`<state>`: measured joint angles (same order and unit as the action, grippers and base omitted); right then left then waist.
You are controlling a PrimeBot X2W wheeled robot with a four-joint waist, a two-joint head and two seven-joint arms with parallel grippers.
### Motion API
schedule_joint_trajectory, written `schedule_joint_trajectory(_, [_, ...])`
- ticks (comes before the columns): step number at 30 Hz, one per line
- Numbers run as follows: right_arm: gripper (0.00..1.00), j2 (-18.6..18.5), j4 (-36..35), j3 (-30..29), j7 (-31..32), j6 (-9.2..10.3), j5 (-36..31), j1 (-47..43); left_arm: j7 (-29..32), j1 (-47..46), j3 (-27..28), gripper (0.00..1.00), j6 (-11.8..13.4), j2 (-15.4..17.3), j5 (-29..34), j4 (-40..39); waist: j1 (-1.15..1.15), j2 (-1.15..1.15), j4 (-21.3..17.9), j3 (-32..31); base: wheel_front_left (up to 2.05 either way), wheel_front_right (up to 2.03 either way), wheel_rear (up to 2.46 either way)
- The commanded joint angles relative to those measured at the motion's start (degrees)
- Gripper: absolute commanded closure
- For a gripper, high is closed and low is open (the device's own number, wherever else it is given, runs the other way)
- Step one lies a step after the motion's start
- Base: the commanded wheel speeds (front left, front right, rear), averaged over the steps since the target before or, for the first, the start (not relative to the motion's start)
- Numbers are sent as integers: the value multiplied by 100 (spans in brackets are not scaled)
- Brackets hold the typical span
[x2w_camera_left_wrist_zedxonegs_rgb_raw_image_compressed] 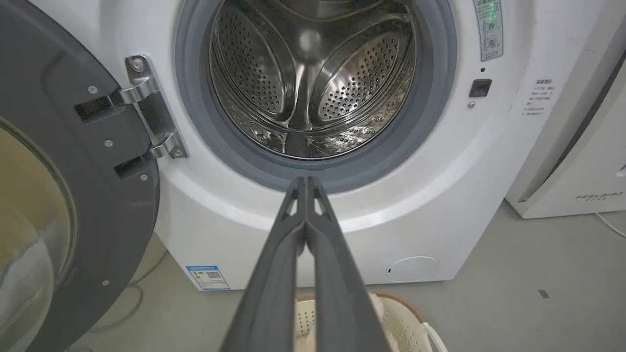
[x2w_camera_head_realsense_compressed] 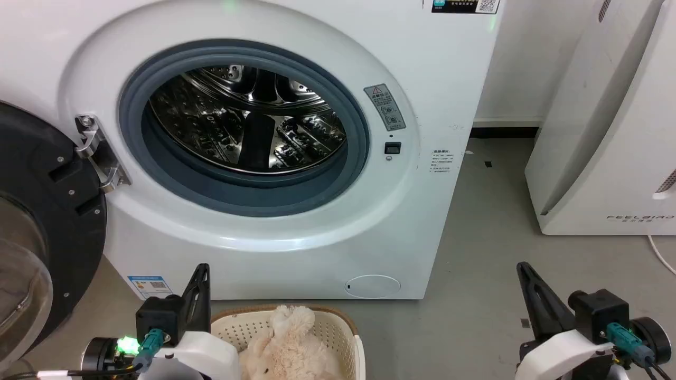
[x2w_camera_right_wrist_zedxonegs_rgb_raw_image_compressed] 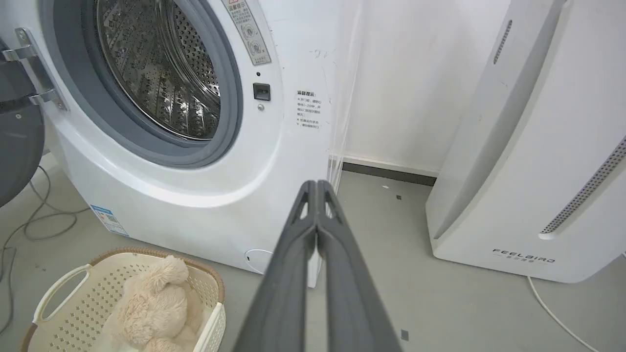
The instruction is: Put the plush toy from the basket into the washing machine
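Observation:
The shaggy cream plush toy (x2w_camera_head_realsense_compressed: pixel 288 345) lies in the cream basket (x2w_camera_head_realsense_compressed: pixel 346 330) on the floor before the washing machine (x2w_camera_head_realsense_compressed: pixel 296 248); both also show as the toy (x2w_camera_right_wrist_zedxonegs_rgb_raw_image_compressed: pixel 154 305) inside the basket (x2w_camera_right_wrist_zedxonegs_rgb_raw_image_compressed: pixel 63 313). The washer's door (x2w_camera_head_realsense_compressed: pixel 47 221) hangs open to the left, baring the steel drum (x2w_camera_head_realsense_compressed: pixel 248 116). My left gripper (x2w_camera_head_realsense_compressed: pixel 200 272) is shut and empty, raised just left of the basket, its fingers (x2w_camera_left_wrist_zedxonegs_rgb_raw_image_compressed: pixel 306 183) pressed together. My right gripper (x2w_camera_head_realsense_compressed: pixel 523 269) is shut and empty, well right of the basket, its tips (x2w_camera_right_wrist_zedxonegs_rgb_raw_image_compressed: pixel 317 185) closed.
A white FEELBIRD appliance (x2w_camera_head_realsense_compressed: pixel 607 132) stands at the right with a white cord (x2w_camera_head_realsense_compressed: pixel 660 253) on the floor. Grey cables (x2w_camera_right_wrist_zedxonegs_rgb_raw_image_compressed: pixel 29 220) lie left of the washer. Bare grey floor (x2w_camera_head_realsense_compressed: pixel 475 237) runs between washer and appliance.

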<state>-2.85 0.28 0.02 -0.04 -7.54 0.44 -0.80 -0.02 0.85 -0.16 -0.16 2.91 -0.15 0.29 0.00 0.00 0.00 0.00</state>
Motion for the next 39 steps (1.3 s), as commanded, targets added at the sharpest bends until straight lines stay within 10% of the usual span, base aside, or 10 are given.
schedule_joint_trajectory(1, [100, -3, -28, -2, 4, 5, -44, 80, 2, -85, 16, 100, 16, -3, 15, -29, 0, 0, 0, 0, 0, 0, 0])
schedule_joint_trajectory(15, [100, -3, -28, -2, 4, 5, -44, 80, 2, -85, 16, 100, 16, -3, 15, -29, 0, 0, 0, 0, 0, 0, 0])
schedule_joint_trajectory(16, [0, 0, -1, 0, 0, 0, 0, 1, 0, 0, 0, 0, 1, -3, 0, -1, 0, 0, 0, 0, 0, 0, 0])
schedule_joint_trajectory(39, [0, 0, -18, -85, -221, 1, 86, 12, -222, -47, -105, 0, -10, -3, -109, 207, 0, 0, -33, 135, 0, 0, 0])
